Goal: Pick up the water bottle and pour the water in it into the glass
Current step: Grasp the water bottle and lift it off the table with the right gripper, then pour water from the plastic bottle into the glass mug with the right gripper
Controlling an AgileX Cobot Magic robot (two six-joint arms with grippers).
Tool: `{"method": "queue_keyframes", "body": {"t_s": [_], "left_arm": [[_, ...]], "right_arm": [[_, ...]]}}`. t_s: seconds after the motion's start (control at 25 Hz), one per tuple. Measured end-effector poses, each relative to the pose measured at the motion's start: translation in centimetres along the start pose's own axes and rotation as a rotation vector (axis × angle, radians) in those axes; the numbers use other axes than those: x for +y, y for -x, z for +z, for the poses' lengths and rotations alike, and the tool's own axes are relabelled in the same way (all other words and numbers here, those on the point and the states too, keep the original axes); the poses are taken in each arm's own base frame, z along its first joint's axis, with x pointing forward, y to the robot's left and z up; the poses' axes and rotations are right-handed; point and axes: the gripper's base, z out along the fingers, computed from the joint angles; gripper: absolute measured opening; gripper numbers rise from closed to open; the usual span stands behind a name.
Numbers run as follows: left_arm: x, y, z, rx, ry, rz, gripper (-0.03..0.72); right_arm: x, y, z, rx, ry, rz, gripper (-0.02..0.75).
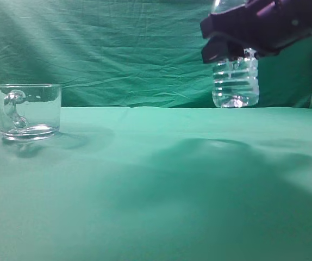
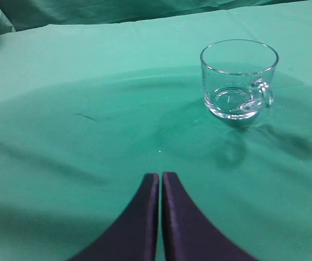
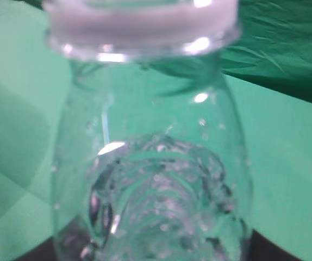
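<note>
The water bottle (image 1: 235,81) hangs upright in the air at the upper right of the exterior view, its ribbed lower body holding water (image 1: 235,98). My right gripper (image 1: 229,49) is shut on the water bottle around its upper body. In the right wrist view the water bottle (image 3: 150,179) fills the frame, with its pale neck ring at the top; the dark jaw tips show at the bottom edge, on both sides of it. The glass (image 1: 27,110) stands on the green cloth at the far left, handle facing the camera. In the left wrist view the glass (image 2: 238,79) is ahead and to the right of my shut, empty left gripper (image 2: 160,176).
A green cloth (image 1: 161,179) covers the table and a green curtain (image 1: 118,49) hangs behind it. The cloth has soft wrinkles and shadows between the glass and the bottle.
</note>
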Motion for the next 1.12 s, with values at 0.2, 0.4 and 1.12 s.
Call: {"method": "queue_keyframes", "body": {"t_s": [0.2,0.4,1.12], "left_arm": [[0.0,0.0,0.0,0.000,0.000,0.000,0.000],[0.0,0.0,0.0,0.000,0.000,0.000,0.000],[0.0,0.0,0.0,0.000,0.000,0.000,0.000]], "right_arm": [[1.1,4.5,0.3,0.092,0.067,-0.181,0.295],[3.9,7.5,2.0,0.203,0.102,-0.309,0.295],[13.2,8.0,13.4,0.310,0.150,-0.730,0.295]]}}
